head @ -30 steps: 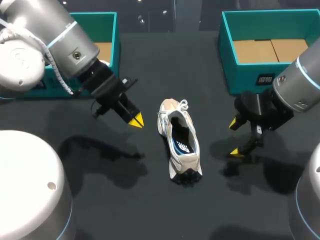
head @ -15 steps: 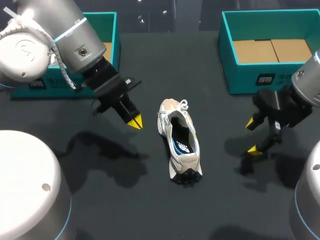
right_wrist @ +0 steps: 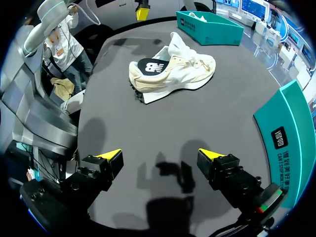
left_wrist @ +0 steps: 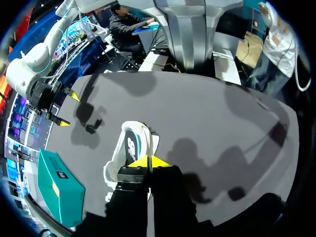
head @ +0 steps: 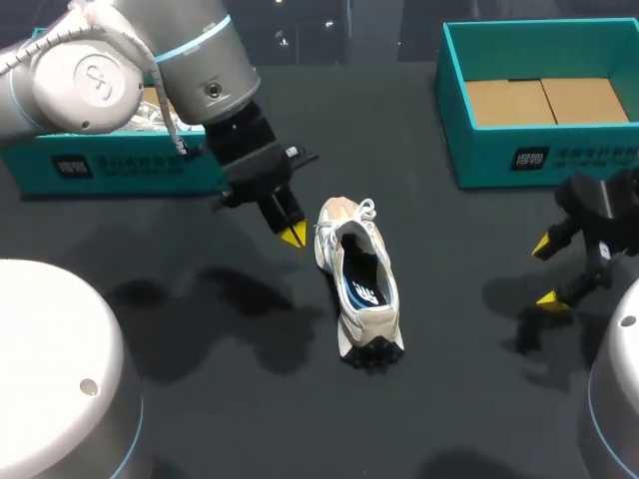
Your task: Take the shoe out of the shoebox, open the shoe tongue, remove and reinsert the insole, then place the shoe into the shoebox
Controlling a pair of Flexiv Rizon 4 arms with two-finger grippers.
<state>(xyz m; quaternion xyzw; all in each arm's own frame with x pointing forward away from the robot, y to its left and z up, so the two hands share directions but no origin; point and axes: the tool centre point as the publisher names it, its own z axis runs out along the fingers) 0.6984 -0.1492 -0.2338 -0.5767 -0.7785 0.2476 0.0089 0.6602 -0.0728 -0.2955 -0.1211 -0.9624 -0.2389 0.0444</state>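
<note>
A beige and white shoe [head: 357, 284] lies on the dark table, its sole down and its dark insole showing. My left gripper [head: 293, 236] is shut and empty, its tips just left of the shoe's laced end. In the left wrist view the shut gripper [left_wrist: 149, 162] hangs right over the shoe [left_wrist: 129, 148]. My right gripper [head: 548, 271] stands wide open and empty, well to the right of the shoe. From the right wrist the open gripper [right_wrist: 159, 155] faces the shoe [right_wrist: 173, 71], with bare table between them.
A teal shoebox [head: 519, 155] with a cardboard floor stands open at the back right. Another teal box [head: 110, 165] sits at the back left, behind my left arm, with something white inside. Bare table lies around the shoe.
My left arm has swung right, bringing its shut gripper close to the shoe. My right arm has drawn back to the right, away from the shoe. The shoe has not moved.
</note>
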